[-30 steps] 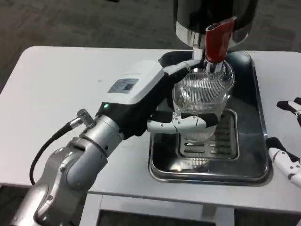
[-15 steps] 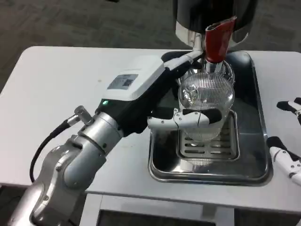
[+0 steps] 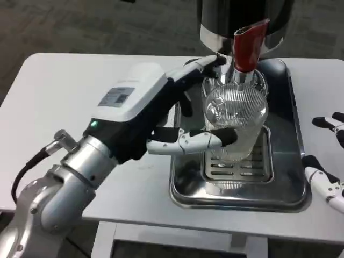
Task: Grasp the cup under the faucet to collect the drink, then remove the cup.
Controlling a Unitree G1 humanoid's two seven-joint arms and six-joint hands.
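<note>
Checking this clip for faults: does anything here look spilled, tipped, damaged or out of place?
Nothing stands out. The ribbed clear cup stands upright on the drip tray grate, under the red faucet handle, with the left hand around it. No liquid is visible on the tray or the white table. The right hand waits at the table's edge.

No legible txt; label on left hand (image 3: 161, 115) back too blurred (unreadable).
</note>
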